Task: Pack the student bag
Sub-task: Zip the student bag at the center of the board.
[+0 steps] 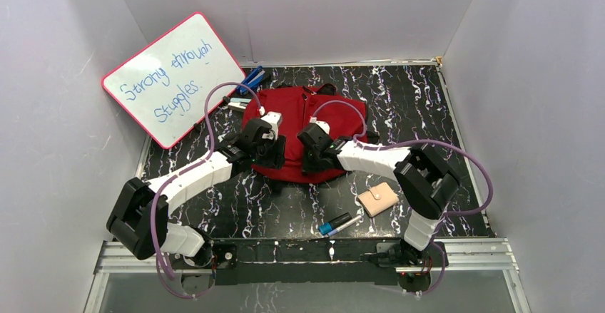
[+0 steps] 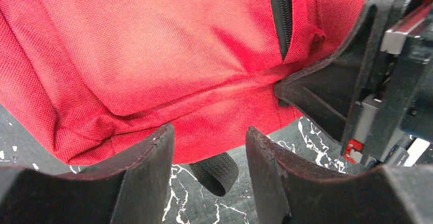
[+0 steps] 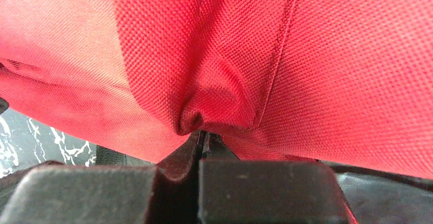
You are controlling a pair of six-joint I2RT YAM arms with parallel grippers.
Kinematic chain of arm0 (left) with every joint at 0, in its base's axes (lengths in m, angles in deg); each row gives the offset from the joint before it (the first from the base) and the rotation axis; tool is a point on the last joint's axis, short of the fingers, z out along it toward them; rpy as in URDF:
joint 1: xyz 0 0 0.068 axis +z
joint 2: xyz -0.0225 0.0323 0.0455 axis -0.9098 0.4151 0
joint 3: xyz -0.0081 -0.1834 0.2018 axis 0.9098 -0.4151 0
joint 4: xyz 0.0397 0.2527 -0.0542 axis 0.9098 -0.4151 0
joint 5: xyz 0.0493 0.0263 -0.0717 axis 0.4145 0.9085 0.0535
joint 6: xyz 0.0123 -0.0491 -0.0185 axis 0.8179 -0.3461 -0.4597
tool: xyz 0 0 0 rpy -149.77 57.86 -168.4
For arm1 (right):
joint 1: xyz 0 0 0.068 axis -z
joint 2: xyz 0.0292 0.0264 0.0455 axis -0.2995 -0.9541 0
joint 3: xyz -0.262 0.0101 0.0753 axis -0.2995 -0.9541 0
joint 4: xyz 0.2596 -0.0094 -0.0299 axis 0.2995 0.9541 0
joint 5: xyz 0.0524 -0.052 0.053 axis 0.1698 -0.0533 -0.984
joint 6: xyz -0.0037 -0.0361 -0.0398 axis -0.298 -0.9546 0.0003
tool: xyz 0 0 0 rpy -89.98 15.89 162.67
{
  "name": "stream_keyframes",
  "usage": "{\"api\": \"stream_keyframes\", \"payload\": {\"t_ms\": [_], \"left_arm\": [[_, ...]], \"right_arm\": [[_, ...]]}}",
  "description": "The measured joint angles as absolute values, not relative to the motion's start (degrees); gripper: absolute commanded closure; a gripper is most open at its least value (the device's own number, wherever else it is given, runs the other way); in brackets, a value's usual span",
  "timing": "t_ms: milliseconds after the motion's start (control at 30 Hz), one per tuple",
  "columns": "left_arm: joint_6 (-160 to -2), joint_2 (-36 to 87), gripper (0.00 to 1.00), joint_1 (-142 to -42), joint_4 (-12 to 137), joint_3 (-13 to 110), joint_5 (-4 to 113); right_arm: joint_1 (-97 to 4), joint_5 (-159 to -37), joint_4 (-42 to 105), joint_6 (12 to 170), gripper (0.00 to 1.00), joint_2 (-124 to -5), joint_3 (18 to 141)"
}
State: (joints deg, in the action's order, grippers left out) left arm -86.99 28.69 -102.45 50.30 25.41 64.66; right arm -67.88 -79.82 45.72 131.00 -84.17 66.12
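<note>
Right of the student bag (image 1: 294, 112): wallet (image 1: 377, 199); in front of it: marker (image 1: 330, 227).

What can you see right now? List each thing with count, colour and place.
student bag: one, dark red, black zippers, middle of the table
whiteboard: one, white, pink rim, blue writing, leaning on left wall
wallet: one, beige, right of the bag
pens: two, one blue-capped, one pale, near edge, centre
stationery: count unclear, blue and black, behind the bag's left side
table: one, black marbled, under everything
arms: two, white and black, reaching to the bag
left claw: one, black, open at the bag's near edge
right claw: one, black, shut on bag fabric
</note>
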Motion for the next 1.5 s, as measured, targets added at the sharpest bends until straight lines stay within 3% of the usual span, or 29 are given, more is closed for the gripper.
{"api": "stream_keyframes", "payload": {"t_ms": [433,800,1067,1333,1500], "left_arm": [[-84.3,28.7,0.42,-102.4,50.6,25.4,64.5],[-69.7,26.6,0.4,-102.6,58.5,21.2,48.0],[-58.7,27.2,0.43,-105.9,64.6,18.2,45.2],[-54.2,29.5,0.44,-106.5,72.1,18.2,49.7],[-52.8,32.2,0.56,-106.7,75.1,18.5,48.5]], "right_arm": [[-67.9,-74.9,51.1,129.1,1.0,-73.9,61.4],[-66.4,-72.1,54.7,125.8,1.0,-68.8,59.8],[-65.5,-77.1,51.5,121.1,1.0,-62.8,58.4],[-65.4,-80.4,48.7,119.0,1.0,-59.3,57.6],[-65.4,-81.2,48.7,118.3,1.0,-59.2,57.5]]}}
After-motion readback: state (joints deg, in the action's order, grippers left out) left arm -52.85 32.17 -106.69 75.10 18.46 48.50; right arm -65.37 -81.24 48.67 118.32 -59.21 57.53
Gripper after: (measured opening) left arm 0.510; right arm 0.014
